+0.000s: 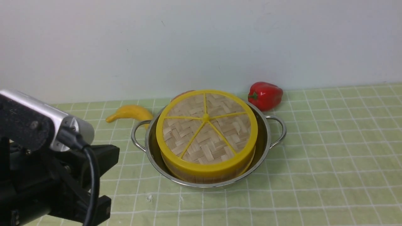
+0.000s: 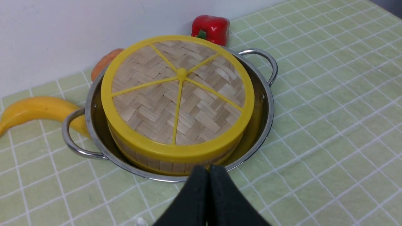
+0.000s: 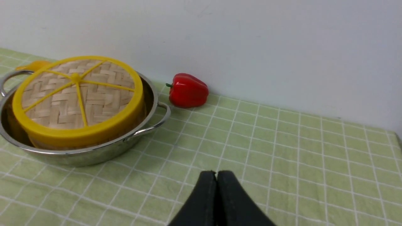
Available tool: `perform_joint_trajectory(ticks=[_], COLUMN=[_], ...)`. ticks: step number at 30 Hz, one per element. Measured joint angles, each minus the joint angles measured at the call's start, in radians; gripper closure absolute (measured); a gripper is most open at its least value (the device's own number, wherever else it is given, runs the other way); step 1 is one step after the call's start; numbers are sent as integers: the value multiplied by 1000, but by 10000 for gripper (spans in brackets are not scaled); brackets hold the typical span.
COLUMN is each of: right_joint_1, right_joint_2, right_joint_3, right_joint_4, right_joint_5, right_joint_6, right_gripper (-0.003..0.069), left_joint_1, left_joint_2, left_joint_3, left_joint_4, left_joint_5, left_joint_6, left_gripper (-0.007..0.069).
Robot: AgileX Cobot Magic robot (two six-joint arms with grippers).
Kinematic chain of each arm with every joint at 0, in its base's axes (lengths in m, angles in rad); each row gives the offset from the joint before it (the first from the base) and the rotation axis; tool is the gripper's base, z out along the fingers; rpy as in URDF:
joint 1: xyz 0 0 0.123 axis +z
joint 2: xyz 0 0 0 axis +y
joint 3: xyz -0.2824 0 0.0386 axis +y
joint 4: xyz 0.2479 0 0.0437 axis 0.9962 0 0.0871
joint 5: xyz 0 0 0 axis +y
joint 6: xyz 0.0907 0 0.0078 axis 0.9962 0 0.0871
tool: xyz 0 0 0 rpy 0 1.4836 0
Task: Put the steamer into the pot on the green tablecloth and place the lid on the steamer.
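The front camera sits on the robot's side and looks forward across the green tablecloth to the white wall. The left arm fills its near left corner. The left wrist camera looks down past the left gripper, close to the pot. The right wrist camera sits high, past the right gripper, with the pot off to one side, farther away. All three views share the pot, the lid and the red pepper.
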Motion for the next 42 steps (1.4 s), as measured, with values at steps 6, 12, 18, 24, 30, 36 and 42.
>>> perform_joint_trajectory(ticks=[6,12,18,24,30,36,42], right_joint_1=[0,0,0,0,0,0,0], right_joint_2=[0,0,0,0,0,0,0], right_joint_3=[0,1,1,1,1,1,1], right_joint_4=[80,123,167,186,187,187,187], right_joint_5=[0,-2,-6,-7,-7,-7,-7], right_joint_6=[0,0,0,0,0,0,0], right_gripper=[616,582,541,515,494,479,467], left_joint_1=[87,361,649,721,724,724,724], left_joint_2=[-67,-273,-591,-739,-743,-743,-744], left_joint_3=[84,331,612,726,730,730,730], left_joint_4=[202,239,246,263,265,265,265], left_joint_5=[-74,-178,-249,-256,-247,-241,-241], left_joint_6=[15,-24,-37,-38,-38,-38,-38], left_gripper=[633,613,602,590,580,561,555])
